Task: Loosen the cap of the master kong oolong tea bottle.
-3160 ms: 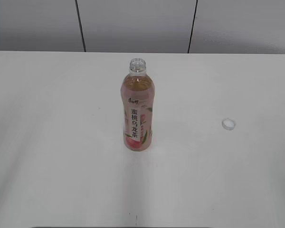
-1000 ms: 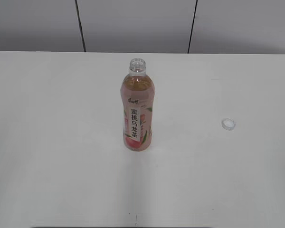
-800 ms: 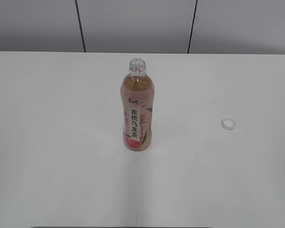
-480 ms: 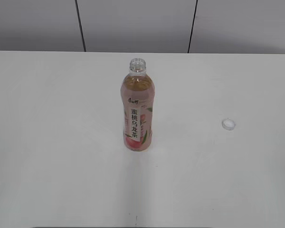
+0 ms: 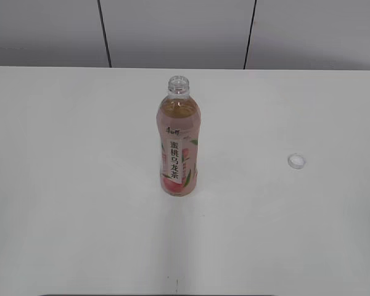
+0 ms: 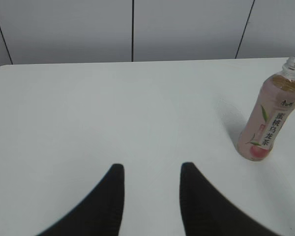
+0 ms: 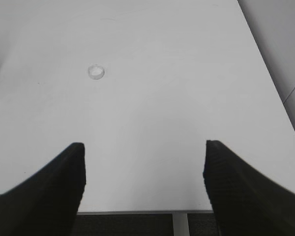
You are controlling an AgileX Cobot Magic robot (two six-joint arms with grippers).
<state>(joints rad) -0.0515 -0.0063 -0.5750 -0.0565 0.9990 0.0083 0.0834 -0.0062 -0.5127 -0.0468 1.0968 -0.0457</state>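
**A:** What are the two grippers doing?

**B:** The left gripper shows two dark, matte, rounded fingers with a moderate gap between them. Nothing sits in that gap, so it is released and holds nothing. The right gripper has its broad black fingers spread much wider, also with nothing between them, over the near edge of the table.

**A:** And the bottle?

**B:** The master kong oolong tea bottle stands upright near the middle of the table, well apart from both grippers. It is tall, clear plastic, narrowing to a ribbed threaded neck whose mouth is uncovered. Amber tea fills it almost to the shoulder. In the left wrist view it stands at the far right, ahead of the fingers.

**A:** Any writing on it?

**B:** A pink wrap label with a peach and green leaves at the bottom, and a white vertical strip with black Chinese characters, 蜜桃乌龙茶. A small dark logo sits above the strip, too small to read.

**A:** Where is the cap?

**B:** The cap lies flat on the table, well to the right of the bottle. It is a small white plastic ring shape, apparently open side up. The right wrist view shows it ahead of that gripper, to the left. The table is smooth, matte white; behind it are pale grey wall panels with dark seams.
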